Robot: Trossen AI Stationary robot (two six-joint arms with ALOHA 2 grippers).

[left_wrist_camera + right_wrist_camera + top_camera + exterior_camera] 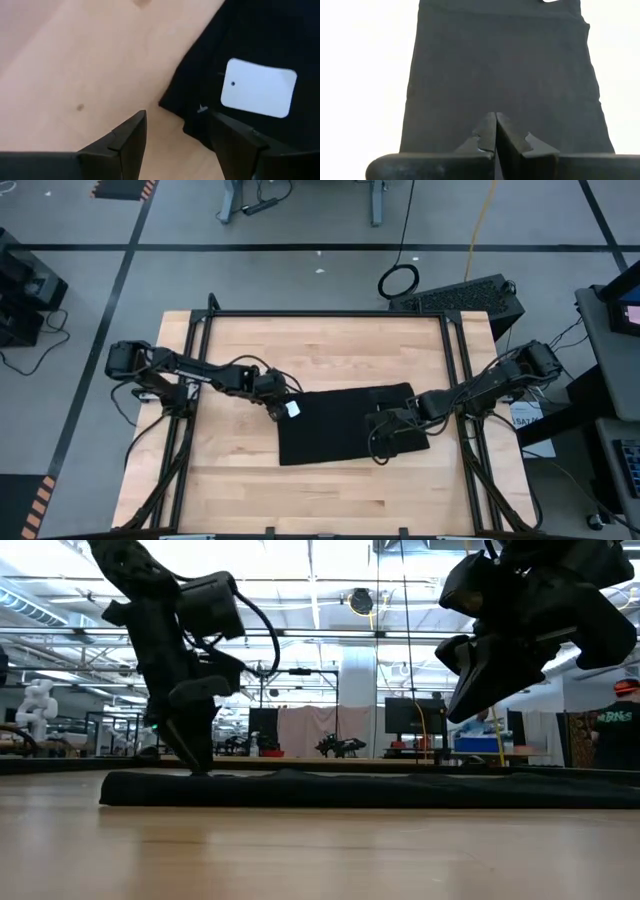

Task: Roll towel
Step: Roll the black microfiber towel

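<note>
The black towel (350,425) lies spread flat on the wooden table (330,350), its white tag (292,409) near the left edge. My left gripper (275,412) is open and points down at the towel's far left corner (182,117). One finger (125,145) stands over bare wood and the other (235,145) over the cloth beside the tag (257,87). My right gripper (496,135) is shut and hangs clear above the towel's right part (385,430); the low view (455,710) shows it raised. My left gripper comes at the towel's left edge from above, one finger on each side of the corner (182,117). In the low view its fingertips (195,765) reach down to the cloth's level. I cannot tell whether they touch the towel. The towel lies flat on the table.
A black metal frame (330,315) borders the tabletop along its far and side edges. Bare wood lies on the far and near sides of the towel. A black keyboard-like unit (465,295) sits beyond the far right corner.
</note>
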